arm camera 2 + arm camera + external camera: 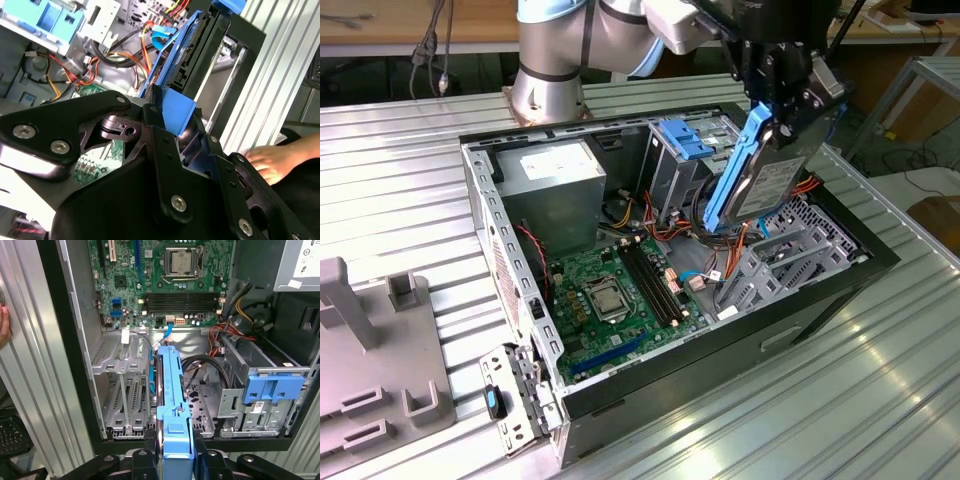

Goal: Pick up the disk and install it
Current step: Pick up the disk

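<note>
The disk (762, 188), a grey metal drive in a bright blue carrier frame, hangs tilted on edge above the open computer case (820, 300). My gripper (782, 125) is shut on its upper end. In the second wrist view the black fingers (165, 145) clamp the blue carrier of the disk (176, 111), with the gripper (192, 150) closed around it. In the first wrist view the disk (172, 400) is edge-on over the grey drive cage (125, 400), and the gripper (172, 460) holds its near end.
Inside the case lie a green motherboard (610, 290), red and orange cables (720, 235), a pale blue latch piece (685, 140) and a grey power supply box (555, 180). A person's hand (270, 160) rests on the ribbed table beside the case. A grey fixture (370, 340) stands at the exterior view's left.
</note>
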Available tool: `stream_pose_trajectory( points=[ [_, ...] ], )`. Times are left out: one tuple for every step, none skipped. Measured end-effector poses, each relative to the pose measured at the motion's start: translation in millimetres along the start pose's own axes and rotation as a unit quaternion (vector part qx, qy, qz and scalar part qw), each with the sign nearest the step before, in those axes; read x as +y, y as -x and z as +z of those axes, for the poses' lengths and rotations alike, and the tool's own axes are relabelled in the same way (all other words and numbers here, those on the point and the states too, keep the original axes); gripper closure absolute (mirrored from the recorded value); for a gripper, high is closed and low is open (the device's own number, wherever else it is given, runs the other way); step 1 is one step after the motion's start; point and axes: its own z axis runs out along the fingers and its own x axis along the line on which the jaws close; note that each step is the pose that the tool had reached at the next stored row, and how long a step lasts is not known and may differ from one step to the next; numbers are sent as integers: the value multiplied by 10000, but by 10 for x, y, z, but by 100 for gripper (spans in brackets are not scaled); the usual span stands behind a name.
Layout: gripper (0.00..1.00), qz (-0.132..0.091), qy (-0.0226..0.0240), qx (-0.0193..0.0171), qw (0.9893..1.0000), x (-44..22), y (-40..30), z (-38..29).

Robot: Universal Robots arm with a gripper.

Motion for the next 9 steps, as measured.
stream_pose_trajectory(
  points=[
    [63,0,1,1,10000,-18,0,-1],
    [63,1,0,1,10000,-47,0,-22],
    [63,0,0,2,10000,-69,0,-46],
    [63,-1,0,3,10000,-73,-5,-44],
    [63,-3,0,7,10000,-76,-21,-44],
    [63,-5,0,11,10000,-77,-37,-44],
    [63,-14,0,25,10000,-84,-95,-40],
    [63,-19,0,34,10000,-92,-133,-36],
    [63,-21,0,38,10000,-105,-157,-28]
  ],
)
